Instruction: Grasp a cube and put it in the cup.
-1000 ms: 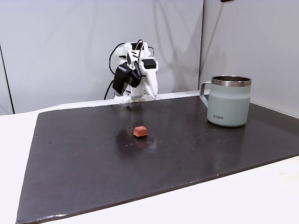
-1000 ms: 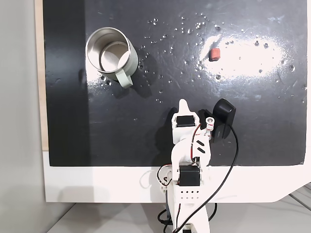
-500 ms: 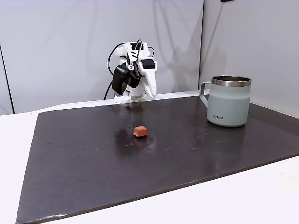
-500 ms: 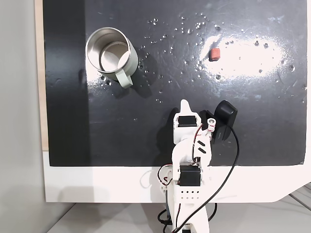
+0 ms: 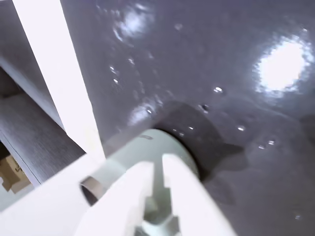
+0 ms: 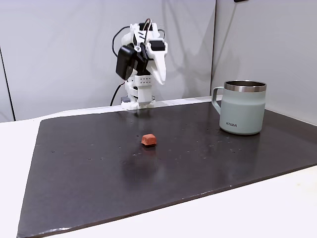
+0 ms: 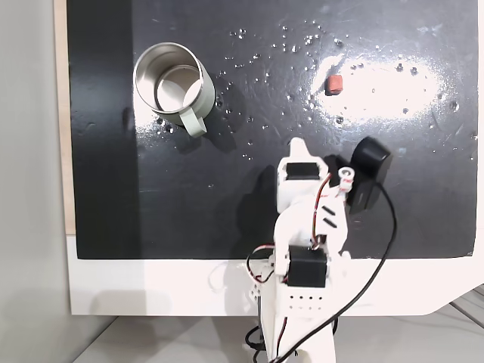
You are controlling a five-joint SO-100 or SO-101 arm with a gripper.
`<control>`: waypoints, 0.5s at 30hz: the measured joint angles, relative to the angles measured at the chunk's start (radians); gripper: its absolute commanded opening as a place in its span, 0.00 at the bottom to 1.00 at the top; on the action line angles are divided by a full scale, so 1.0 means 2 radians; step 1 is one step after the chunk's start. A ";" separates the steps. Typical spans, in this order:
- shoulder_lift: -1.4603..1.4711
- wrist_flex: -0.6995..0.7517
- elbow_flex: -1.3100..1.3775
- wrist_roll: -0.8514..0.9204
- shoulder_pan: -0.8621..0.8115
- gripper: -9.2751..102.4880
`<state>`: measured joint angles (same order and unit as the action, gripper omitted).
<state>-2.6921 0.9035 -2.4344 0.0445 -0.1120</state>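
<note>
One fixed view: low, table-level, facing the arm (image 6: 141, 54) across the dark mat (image 6: 99, 173). Other: overhead, straight down. Both share mat. Wrist view: close, blurred, probably slanting down.

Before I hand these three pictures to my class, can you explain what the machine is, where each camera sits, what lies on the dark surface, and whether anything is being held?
The machine is a small white robot arm standing at the edge of a dark mat. Its tool, two fingers that pinch, is raised above the mat and holds nothing; its fingers look nearly together. One fixed view looks across the table from the side, another looks straight down, and the wrist view rides on the arm, looking past the tool at the mat. On the mat lie a tiny reddish-orange cube and a pale grey-green cup with a handle, standing upright and apart. From above, the cup looks empty.
</note>
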 measured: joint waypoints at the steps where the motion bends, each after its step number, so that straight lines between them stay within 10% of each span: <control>1: 0.033 0.004 0.031 0.000 -0.003 0.08; 15: 0.354 0.027 0.304 0.077 -0.074 0.08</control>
<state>-1.9850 0.9572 -1.8270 0.1994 -0.2592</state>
